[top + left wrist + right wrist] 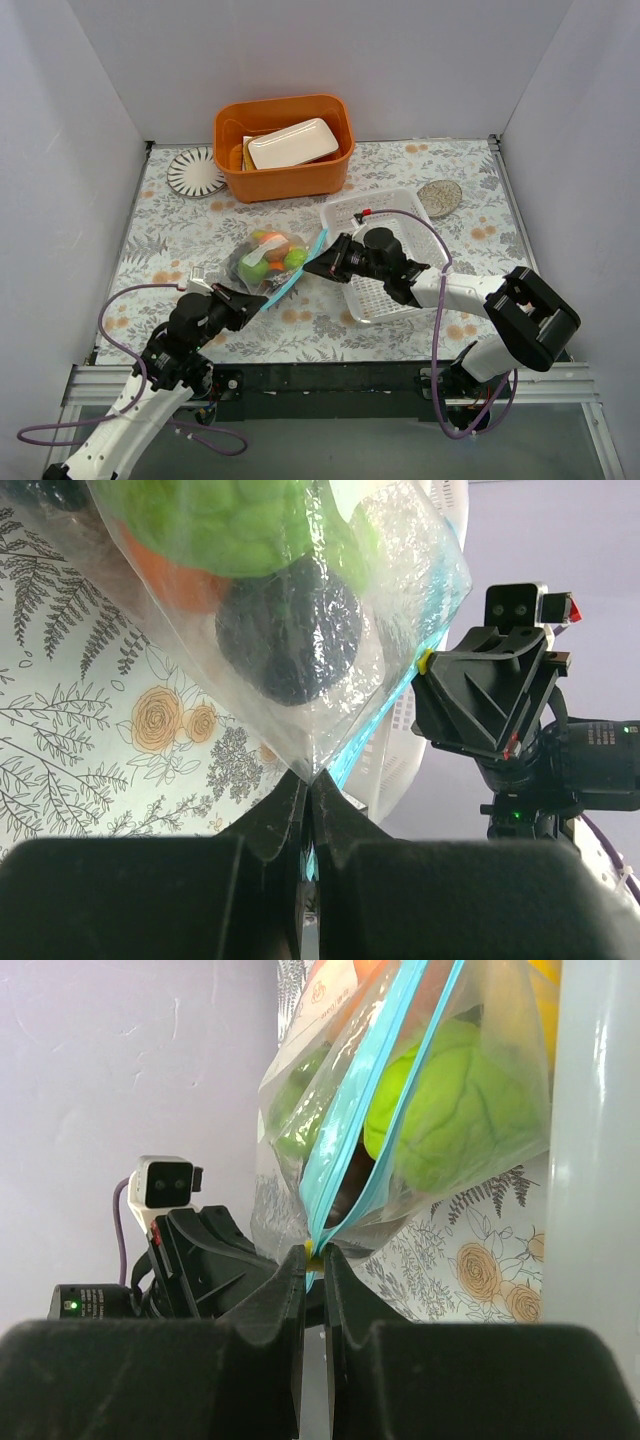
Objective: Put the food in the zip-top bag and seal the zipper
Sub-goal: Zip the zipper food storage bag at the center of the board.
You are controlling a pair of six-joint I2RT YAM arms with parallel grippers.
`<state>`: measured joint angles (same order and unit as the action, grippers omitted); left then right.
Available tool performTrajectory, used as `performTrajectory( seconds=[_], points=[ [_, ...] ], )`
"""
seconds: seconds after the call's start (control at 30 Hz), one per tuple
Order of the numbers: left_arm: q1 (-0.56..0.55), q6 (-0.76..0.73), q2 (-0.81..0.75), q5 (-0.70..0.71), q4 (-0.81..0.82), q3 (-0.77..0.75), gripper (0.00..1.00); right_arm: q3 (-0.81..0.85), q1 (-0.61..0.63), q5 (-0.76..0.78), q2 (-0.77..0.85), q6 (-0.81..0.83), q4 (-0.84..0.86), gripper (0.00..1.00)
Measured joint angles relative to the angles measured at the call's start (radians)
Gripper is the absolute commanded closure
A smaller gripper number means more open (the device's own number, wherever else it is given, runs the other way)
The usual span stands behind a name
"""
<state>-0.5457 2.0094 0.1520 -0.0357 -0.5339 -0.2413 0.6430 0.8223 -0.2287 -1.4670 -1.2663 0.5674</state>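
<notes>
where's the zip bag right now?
Top view: the zip-top bag is mid-table, in front of the orange bin and left of the white basket, its blue edge pinched by the left gripper and right gripper.

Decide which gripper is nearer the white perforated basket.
Right. The right gripper, shut on the zipper, sits at the left edge of the basket; the left gripper pinches the bag at its front corner.
</notes>
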Motion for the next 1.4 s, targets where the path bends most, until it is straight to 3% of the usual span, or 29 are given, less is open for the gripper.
performTrajectory(
  seconds=[1.4],
  points=[
    [-0.001,0.0,-0.122,0.055,-0.188,-0.06,1.0,0.036,-0.087,0.064,0.014,0.075,-0.105,0.86]
  ],
)
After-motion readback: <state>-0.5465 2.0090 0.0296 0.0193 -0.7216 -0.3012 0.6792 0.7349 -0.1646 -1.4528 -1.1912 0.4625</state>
